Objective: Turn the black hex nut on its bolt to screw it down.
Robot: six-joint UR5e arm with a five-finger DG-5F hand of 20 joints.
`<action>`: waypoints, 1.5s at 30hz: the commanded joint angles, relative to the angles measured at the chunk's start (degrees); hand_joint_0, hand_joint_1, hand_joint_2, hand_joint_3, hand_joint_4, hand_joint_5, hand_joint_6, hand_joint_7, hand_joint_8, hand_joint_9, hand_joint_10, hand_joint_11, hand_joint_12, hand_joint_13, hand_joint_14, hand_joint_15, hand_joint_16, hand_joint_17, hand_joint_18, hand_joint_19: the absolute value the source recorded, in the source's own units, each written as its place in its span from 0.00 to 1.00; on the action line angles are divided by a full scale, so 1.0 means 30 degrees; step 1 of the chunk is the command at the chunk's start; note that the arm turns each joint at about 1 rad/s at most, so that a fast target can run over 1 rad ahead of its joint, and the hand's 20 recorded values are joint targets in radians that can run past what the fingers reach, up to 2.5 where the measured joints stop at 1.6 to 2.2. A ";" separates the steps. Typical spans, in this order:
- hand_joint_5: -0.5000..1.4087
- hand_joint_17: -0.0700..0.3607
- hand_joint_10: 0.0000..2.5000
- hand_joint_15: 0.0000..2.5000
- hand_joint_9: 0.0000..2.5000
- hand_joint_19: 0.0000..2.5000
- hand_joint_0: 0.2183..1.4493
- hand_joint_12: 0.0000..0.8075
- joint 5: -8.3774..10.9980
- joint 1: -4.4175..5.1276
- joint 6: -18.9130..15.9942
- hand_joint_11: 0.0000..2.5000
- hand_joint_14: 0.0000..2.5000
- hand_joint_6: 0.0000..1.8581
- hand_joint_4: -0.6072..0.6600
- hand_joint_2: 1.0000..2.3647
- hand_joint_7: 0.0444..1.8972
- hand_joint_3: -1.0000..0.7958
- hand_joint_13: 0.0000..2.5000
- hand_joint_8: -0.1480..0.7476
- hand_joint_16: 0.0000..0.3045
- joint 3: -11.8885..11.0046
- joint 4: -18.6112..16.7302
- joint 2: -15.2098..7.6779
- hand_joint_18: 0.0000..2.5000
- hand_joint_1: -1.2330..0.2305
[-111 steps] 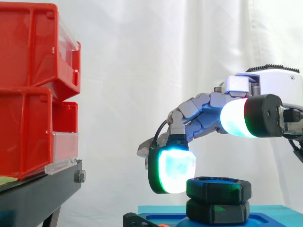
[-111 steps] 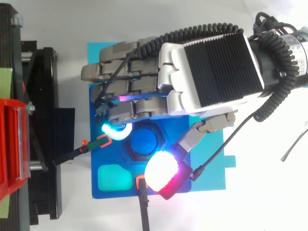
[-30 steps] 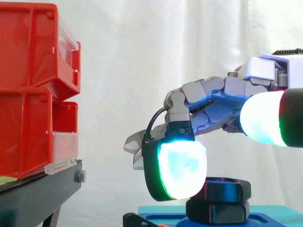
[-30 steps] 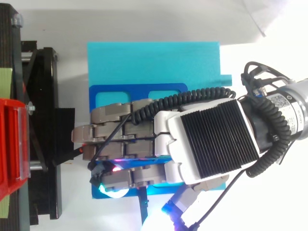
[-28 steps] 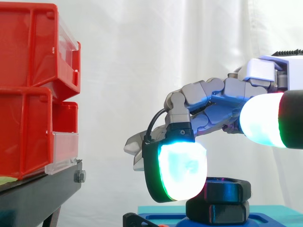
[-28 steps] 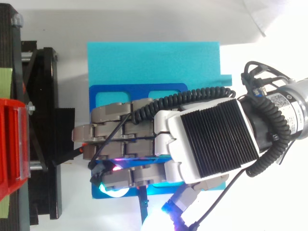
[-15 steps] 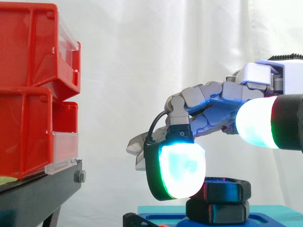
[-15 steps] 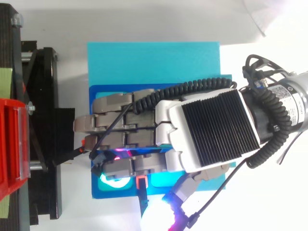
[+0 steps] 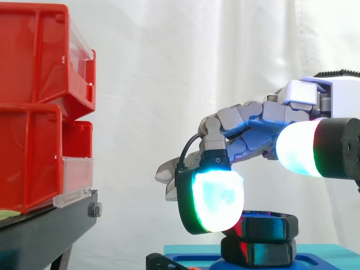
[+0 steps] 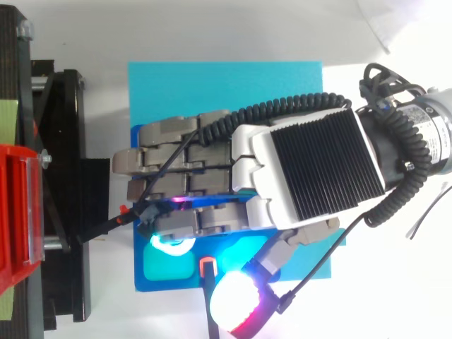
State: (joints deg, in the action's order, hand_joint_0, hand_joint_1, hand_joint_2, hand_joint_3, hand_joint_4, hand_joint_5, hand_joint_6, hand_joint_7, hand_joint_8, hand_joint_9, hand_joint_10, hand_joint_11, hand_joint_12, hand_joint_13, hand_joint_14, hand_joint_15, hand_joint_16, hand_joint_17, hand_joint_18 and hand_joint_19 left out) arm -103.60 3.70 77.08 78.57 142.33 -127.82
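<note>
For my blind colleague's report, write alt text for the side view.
A robot hand reaches in from the right over a black hex nut on a blue base. Red bins sit on a black stand at left, before a white curtain.

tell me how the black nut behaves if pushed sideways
The nut probably turns rather than slides, being stacked on a second hex piece on the blue base. Its flat sides should give grip. It looks thick and rigid, unlikely to flex or tip.

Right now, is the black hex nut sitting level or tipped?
Level: in the side view the black hex nut lies flat, directly above a second black hex piece.
</note>
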 commanded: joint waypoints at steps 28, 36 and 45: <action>0.19 0.42 0.00 0.03 0.24 0.10 0.23 0.38 -0.0915 -0.0942 0.0000 0.13 0.00 0.27 0.70 0.00 0.63 0.28 0.17 0.45 0.16 0.0381 -0.0130 0.0009 0.17 0.65; 0.19 0.42 0.00 0.02 0.24 0.10 0.23 0.38 -0.1266 -0.1118 0.0000 0.13 0.00 0.27 0.71 0.00 0.62 0.28 0.17 0.45 0.16 0.0381 -0.0247 -0.0020 0.17 0.65; 0.19 0.42 0.00 0.03 0.24 0.10 0.23 0.38 -0.1413 -0.1323 0.0000 0.13 0.00 0.27 0.71 0.00 0.62 0.28 0.17 0.45 0.16 0.0381 -0.0306 0.0009 0.17 0.65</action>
State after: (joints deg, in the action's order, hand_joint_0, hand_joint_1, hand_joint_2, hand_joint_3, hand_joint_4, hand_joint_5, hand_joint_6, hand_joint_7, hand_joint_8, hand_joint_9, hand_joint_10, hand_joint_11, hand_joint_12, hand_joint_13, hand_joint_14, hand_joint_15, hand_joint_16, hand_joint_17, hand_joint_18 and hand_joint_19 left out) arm -107.70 -0.03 77.08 79.71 141.45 -127.81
